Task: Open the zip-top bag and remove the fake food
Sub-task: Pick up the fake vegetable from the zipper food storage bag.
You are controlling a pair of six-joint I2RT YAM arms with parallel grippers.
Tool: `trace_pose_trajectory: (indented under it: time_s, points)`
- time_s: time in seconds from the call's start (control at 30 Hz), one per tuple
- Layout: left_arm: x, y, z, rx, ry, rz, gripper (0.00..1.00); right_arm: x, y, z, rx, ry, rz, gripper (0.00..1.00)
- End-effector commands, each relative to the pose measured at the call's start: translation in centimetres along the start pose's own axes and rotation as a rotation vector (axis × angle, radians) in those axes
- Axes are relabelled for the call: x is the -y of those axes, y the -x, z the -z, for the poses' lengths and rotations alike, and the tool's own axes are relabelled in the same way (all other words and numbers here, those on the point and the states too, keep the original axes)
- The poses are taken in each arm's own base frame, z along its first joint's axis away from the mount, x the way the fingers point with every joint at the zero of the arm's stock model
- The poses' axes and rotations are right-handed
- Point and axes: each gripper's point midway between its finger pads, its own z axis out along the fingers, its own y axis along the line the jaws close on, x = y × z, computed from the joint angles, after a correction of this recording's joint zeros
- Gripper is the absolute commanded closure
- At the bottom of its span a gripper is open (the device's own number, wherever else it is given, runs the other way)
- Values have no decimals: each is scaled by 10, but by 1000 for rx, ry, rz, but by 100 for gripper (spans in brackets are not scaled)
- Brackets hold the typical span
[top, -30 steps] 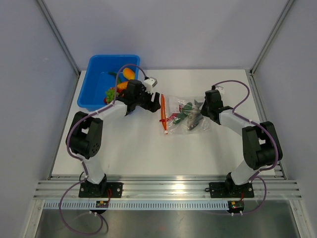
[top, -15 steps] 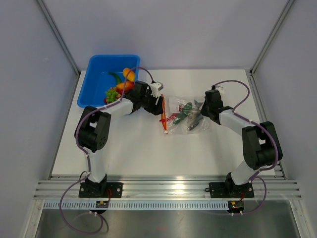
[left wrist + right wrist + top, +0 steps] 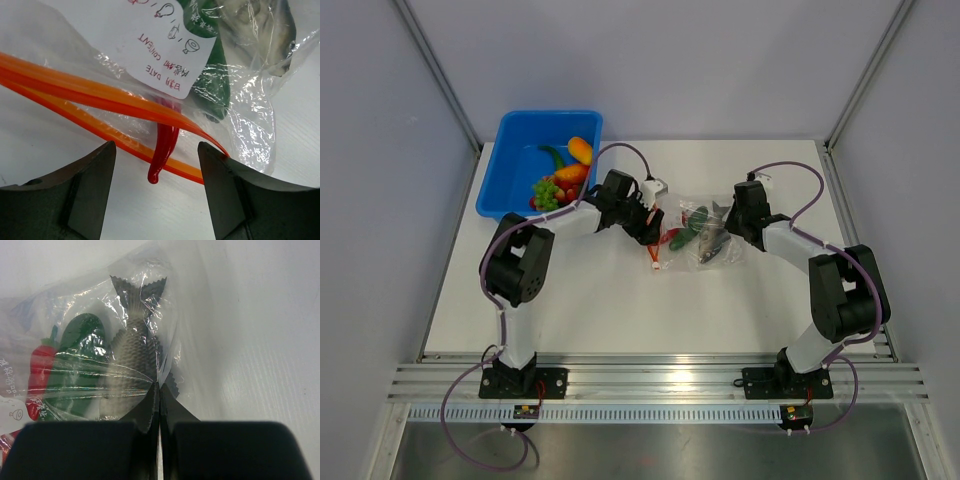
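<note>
Zip-top bag (image 3: pixel 245 120), parted orange strips (image 3: pixel 85 92) plain only from left wrist

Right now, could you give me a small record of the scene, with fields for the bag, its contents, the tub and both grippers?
bag: zip-top bag, orange zip strips parted
in bag: grey fish, green cucumber, red chili with its tip poking out of the mouth
tub: blue tub, holds green grapes and orange pepper
left gripper: open at the bag's mouth, holding nothing
right gripper: shut on the bag's opposite edge
</note>
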Motion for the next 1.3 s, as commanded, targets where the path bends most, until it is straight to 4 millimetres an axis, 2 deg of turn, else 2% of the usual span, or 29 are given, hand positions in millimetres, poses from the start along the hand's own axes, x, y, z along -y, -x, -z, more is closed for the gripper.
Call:
trace_pose_trajectory:
  time_s: [0.0, 0.33, 0.53, 0.6, 0.73, 0.87, 1.0, 1.27]
  points:
    - [15, 13, -1, 34, -46, -107, 30, -5, 14, 3, 36, 20, 4, 100]
    - [10, 10, -13, -1, 61, -197, 31, -6, 14, 3, 34, 26, 8, 100]
    - [15, 0, -24, -50, 61, -239, 34, -6, 13, 3, 32, 27, 8, 100]
    - [12, -9, -30, -84, 69, -235, 34, -6, 14, 3, 33, 27, 8, 100]
    - [5, -12, -37, -113, 91, -219, 35, -6, 14, 3, 33, 29, 8, 100]
    - [1, -16, -42, -137, 100, -212, 51, -6, 13, 3, 31, 32, 8, 100]
    - [1, -13, -40, -132, 108, -212, 76, -6, 14, 4, 33, 31, 6, 100]
    - [6, 5, -21, -90, 128, -223, 87, -1, 14, 3, 34, -5, -9, 100]
